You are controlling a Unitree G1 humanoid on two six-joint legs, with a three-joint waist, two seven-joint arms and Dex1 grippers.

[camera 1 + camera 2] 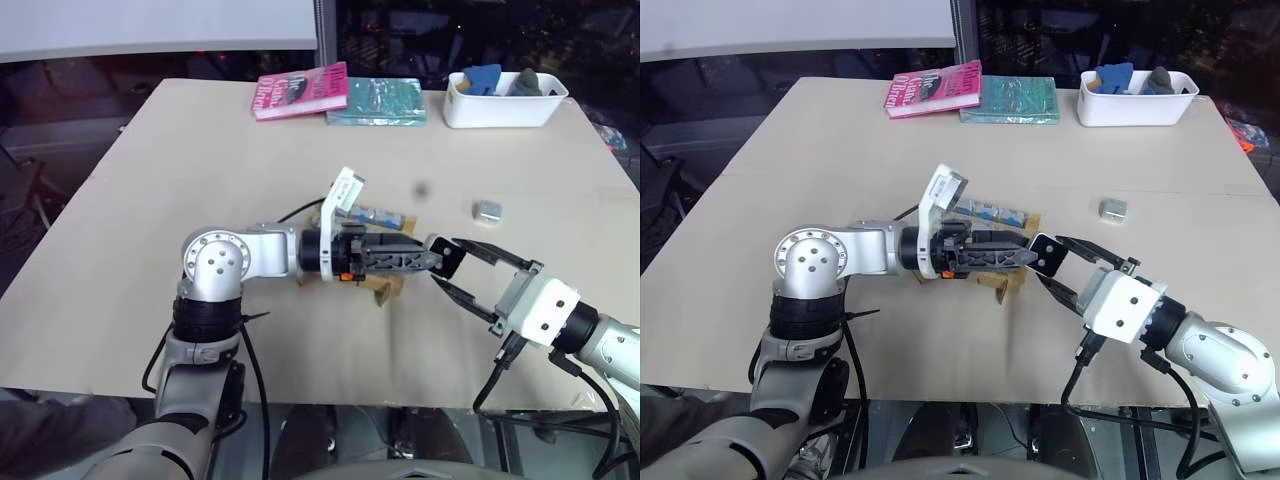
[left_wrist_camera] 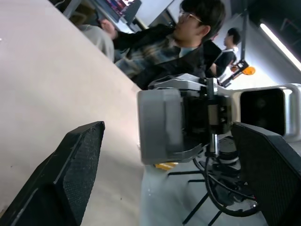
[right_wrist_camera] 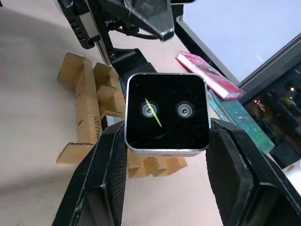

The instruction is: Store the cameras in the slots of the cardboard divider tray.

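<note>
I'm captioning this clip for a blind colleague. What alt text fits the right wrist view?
The right gripper is shut on a camera with a black lens face and two small lenses. Behind it the cardboard divider tray sits on the tan table, with the left gripper above it and a pink book beyond.

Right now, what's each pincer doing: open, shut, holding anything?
Left pincer: open, empty, pointing at the right one.
Right pincer: shut on a camera with a black lens face, above the cardboard divider tray.
</note>
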